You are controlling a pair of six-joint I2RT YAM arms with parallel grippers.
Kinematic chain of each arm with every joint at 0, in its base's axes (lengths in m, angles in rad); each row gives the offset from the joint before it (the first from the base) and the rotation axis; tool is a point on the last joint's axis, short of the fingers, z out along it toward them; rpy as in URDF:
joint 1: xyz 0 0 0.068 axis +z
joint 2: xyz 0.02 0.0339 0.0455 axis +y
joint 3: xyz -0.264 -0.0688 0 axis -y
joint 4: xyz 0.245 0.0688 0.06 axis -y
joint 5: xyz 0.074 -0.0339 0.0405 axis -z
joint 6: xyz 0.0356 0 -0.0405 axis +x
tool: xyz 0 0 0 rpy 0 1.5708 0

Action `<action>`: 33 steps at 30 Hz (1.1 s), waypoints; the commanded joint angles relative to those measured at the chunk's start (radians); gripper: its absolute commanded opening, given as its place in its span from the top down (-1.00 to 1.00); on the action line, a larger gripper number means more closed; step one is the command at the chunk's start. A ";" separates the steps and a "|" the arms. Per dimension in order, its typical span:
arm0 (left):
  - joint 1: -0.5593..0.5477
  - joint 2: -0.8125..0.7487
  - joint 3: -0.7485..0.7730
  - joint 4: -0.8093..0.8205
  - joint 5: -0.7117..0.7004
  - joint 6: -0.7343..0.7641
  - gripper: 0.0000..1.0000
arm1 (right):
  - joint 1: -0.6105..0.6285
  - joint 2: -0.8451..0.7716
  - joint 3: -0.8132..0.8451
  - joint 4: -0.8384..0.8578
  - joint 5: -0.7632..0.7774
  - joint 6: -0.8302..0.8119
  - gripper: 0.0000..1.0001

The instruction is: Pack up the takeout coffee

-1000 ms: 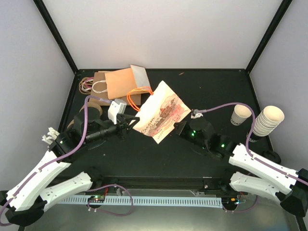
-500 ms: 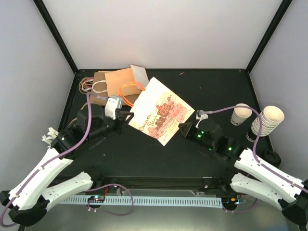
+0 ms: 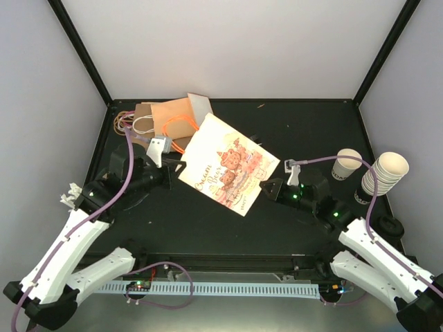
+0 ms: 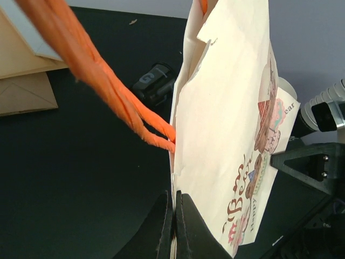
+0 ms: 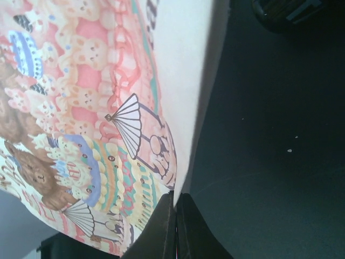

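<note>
- My left gripper [image 3: 180,168] [image 4: 173,205]: fingers pressed together on the left edge of the printed paper bag [image 3: 228,166] [image 4: 226,135], pinching it.
- My right gripper [image 3: 266,187] [image 5: 174,200]: fingers likewise closed on the opposite, right-hand edge of the same bag [image 5: 81,108], with the paper caught between the tips.
- Printed paper bag: cream, with bears, cakes and brown lettering. It spans the gap between my two grippers over the middle of the worktop [image 3: 311,128], its printed face turned upward. I cannot tell whether any part of it touches the worktop.
- Orange handles [image 3: 178,128] [image 4: 108,91]: twisted cord, trailing from the bag's far-left end toward the back left corner.
- Takeout coffee [image 3: 347,164]: a black cup with a pale logo, on the worktop just behind the bag, mostly hidden by it from above.
- Stack of nested cups [image 3: 385,174]: just beside a single cream cup, closer to the right edge.
- Brown paper bags [image 3: 169,119]: lying flat in the back left corner, with white cord handles [image 3: 142,124] at their left.
</note>
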 commanded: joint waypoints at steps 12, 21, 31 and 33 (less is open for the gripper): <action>0.173 -0.040 -0.060 0.050 0.183 -0.016 0.96 | -0.058 -0.064 -0.062 0.055 -0.089 -0.071 0.98; 0.209 -0.068 -0.058 0.067 0.221 0.004 -0.31 | -0.062 -0.068 -0.062 0.062 -0.119 -0.129 0.98; 0.234 -0.040 0.016 -0.033 0.161 0.043 -0.53 | -0.063 -0.047 -0.083 0.058 -0.127 -0.151 0.98; 0.242 -0.035 0.026 -0.057 0.134 0.048 -0.60 | -0.064 -0.048 -0.092 0.060 -0.126 -0.152 0.98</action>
